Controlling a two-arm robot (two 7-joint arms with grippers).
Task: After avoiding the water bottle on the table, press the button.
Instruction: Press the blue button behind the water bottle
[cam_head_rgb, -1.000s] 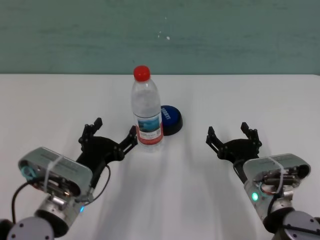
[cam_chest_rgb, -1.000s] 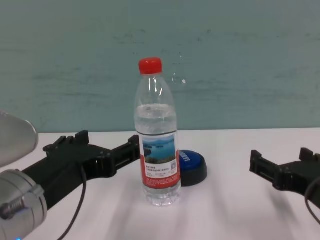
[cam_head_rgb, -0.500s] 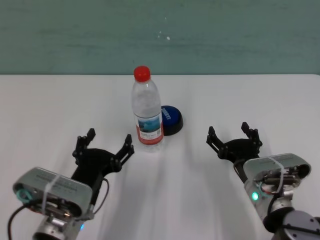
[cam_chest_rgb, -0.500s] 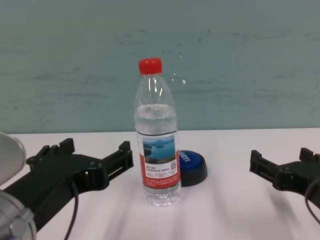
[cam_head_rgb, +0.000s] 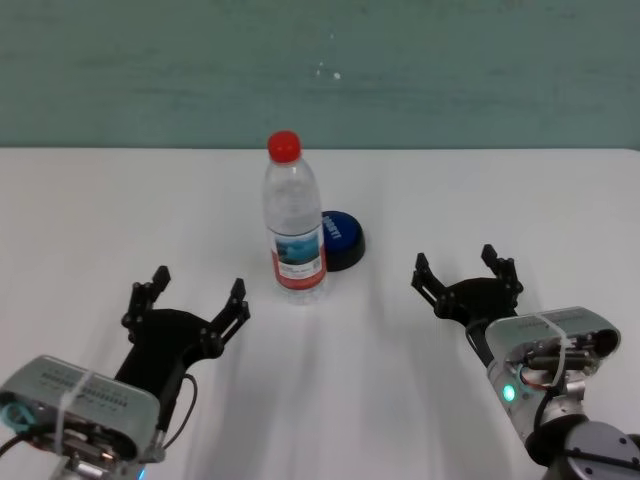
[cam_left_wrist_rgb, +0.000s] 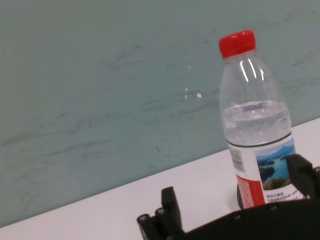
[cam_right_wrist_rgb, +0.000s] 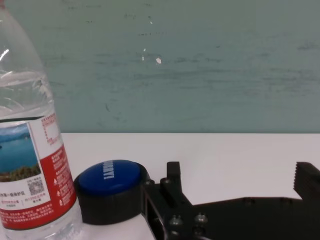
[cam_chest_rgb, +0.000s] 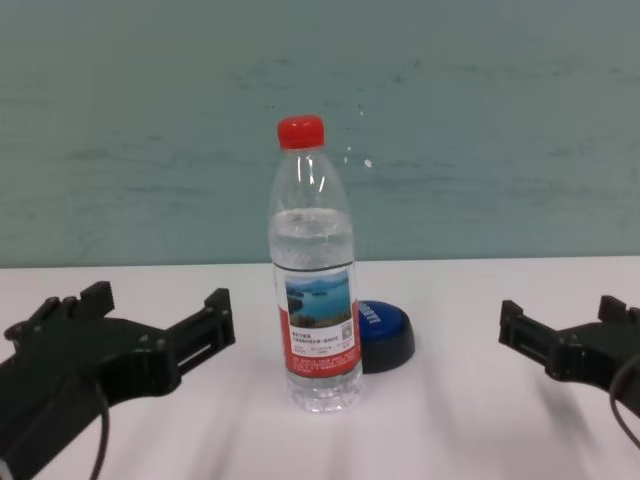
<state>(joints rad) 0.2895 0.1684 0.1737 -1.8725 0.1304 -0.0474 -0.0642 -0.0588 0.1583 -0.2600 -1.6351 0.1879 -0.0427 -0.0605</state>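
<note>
The water bottle (cam_head_rgb: 294, 222) stands upright on the white table (cam_head_rgb: 100, 200), clear with a red cap and a lake label; it also shows in the chest view (cam_chest_rgb: 313, 290), the left wrist view (cam_left_wrist_rgb: 257, 135) and the right wrist view (cam_right_wrist_rgb: 30, 145). The blue dome button (cam_head_rgb: 341, 238) sits just behind and right of the bottle, partly hidden by it in the chest view (cam_chest_rgb: 385, 333) and in full sight in the right wrist view (cam_right_wrist_rgb: 111, 190). My left gripper (cam_head_rgb: 186, 305) is open and empty, near-left of the bottle. My right gripper (cam_head_rgb: 467, 276) is open and empty, right of the button.
A teal wall (cam_head_rgb: 450, 70) runs behind the table's far edge. Bare tabletop lies in front of the bottle and on both far sides.
My left gripper has drawn back toward me and to the left, away from the bottle. The bottle, the button and the right arm have not moved.
</note>
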